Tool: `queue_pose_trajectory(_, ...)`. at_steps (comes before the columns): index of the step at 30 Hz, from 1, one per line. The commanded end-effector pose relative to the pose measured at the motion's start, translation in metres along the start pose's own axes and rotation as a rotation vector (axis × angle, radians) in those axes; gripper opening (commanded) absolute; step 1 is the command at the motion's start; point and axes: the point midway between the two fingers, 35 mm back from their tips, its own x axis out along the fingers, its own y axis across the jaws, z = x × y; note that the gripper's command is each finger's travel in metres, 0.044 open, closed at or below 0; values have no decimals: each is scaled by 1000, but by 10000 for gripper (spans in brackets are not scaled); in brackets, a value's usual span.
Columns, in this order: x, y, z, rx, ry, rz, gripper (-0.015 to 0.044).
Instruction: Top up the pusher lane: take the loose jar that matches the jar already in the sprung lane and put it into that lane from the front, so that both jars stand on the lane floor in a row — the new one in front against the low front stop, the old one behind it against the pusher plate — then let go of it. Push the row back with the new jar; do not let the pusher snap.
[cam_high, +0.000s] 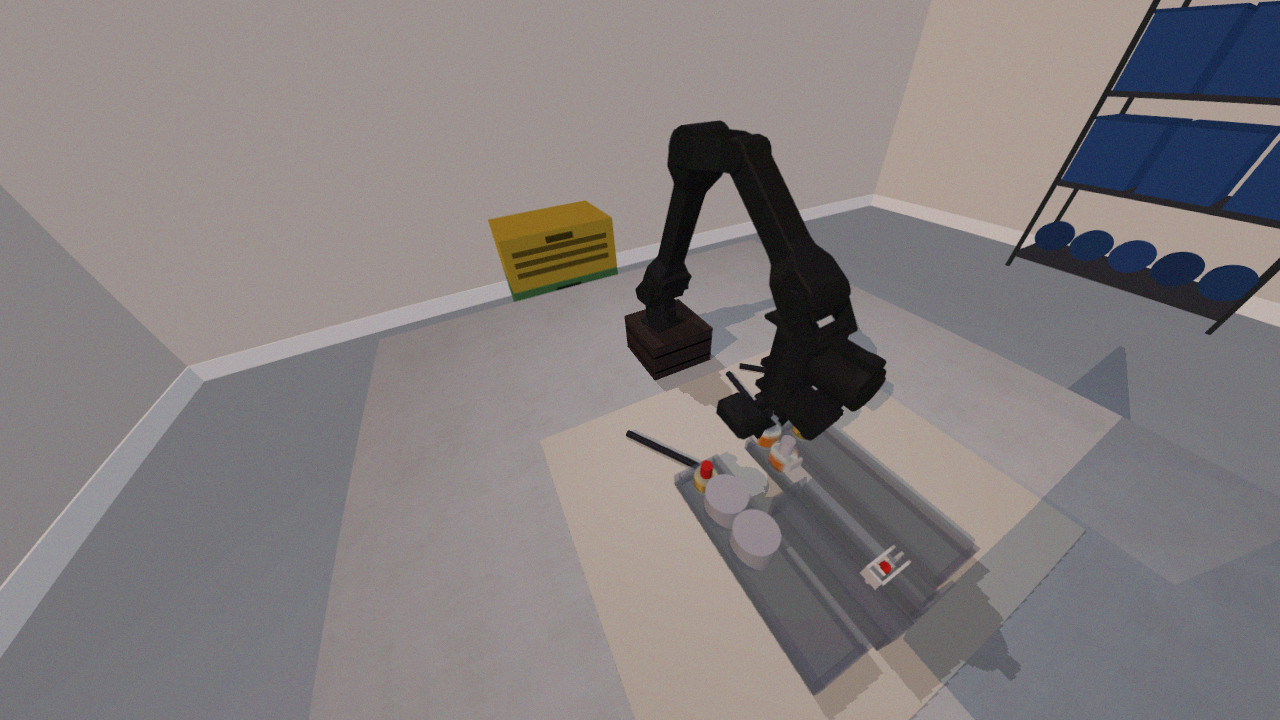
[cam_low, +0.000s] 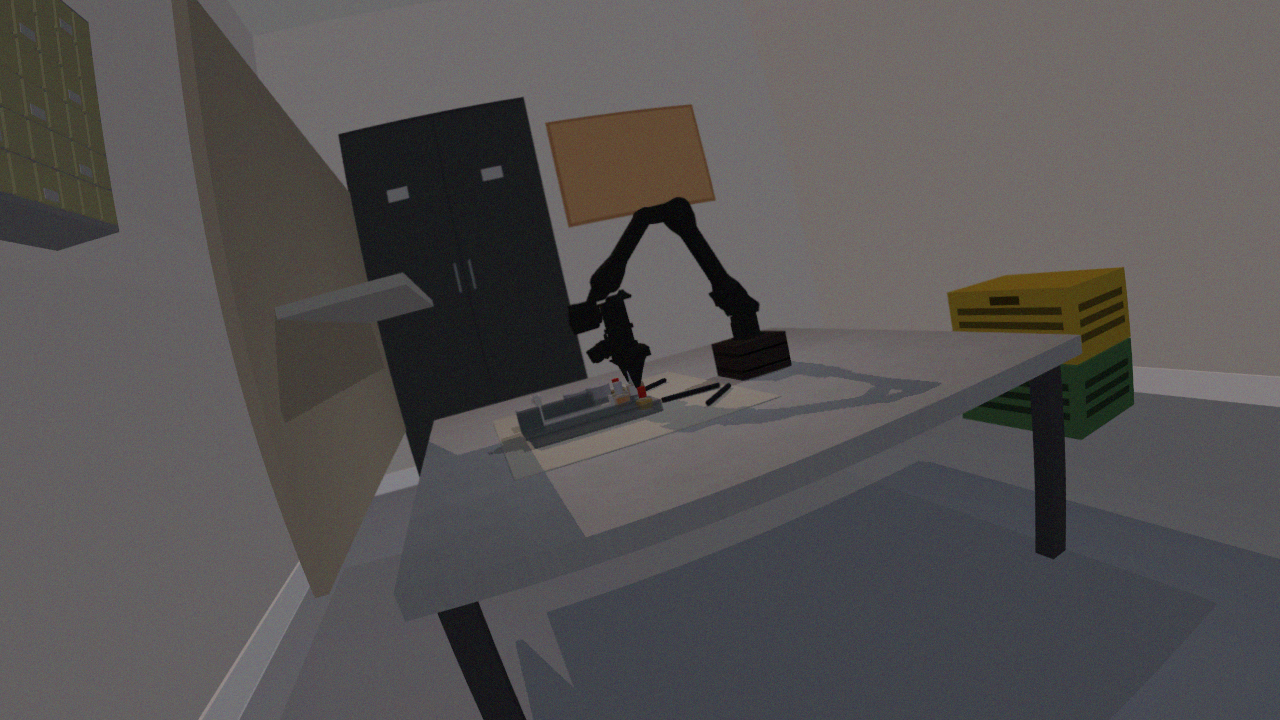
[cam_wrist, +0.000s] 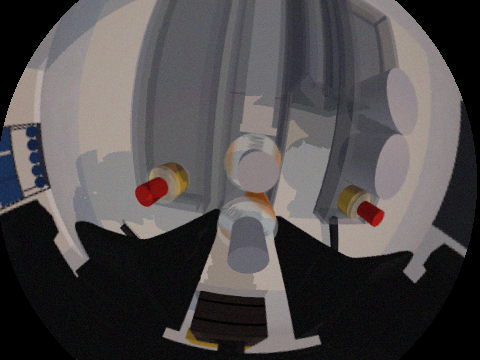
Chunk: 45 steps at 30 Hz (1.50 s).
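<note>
My gripper (cam_wrist: 247, 218) (cam_low: 636, 384) is shut on a jar (cam_wrist: 248, 250) (cam_high: 768, 437) with an orange band and a grey cap, upright at the front end of the sprung lane (cam_wrist: 262, 45). The matching lane jar (cam_wrist: 257, 171) (cam_high: 778, 457) stands directly behind it; the two look close together or touching. A white pusher part (cam_wrist: 257, 114) (cam_high: 793, 472) shows behind the lane jar. Whether the held jar rests on the lane floor, and how it sits against the front stop, cannot be told; the fingers and jars hide this.
Yellow jars with red caps stand at the front of the side lanes, one on the left (cam_wrist: 175, 181) and one on the right (cam_wrist: 350, 198). Two wide pale-topped jars (cam_high: 726, 497) (cam_high: 756, 537) stand behind the right one. A black rod (cam_high: 660, 447) lies near the lanes' front.
</note>
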Motion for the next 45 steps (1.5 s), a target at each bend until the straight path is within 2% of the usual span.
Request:
queue_pose_trajectory(1, -7, 0, 14, -2, -41, 3, 0)
queue_pose_trajectory(45, -7, 0, 19, -2, -42, 3, 0)
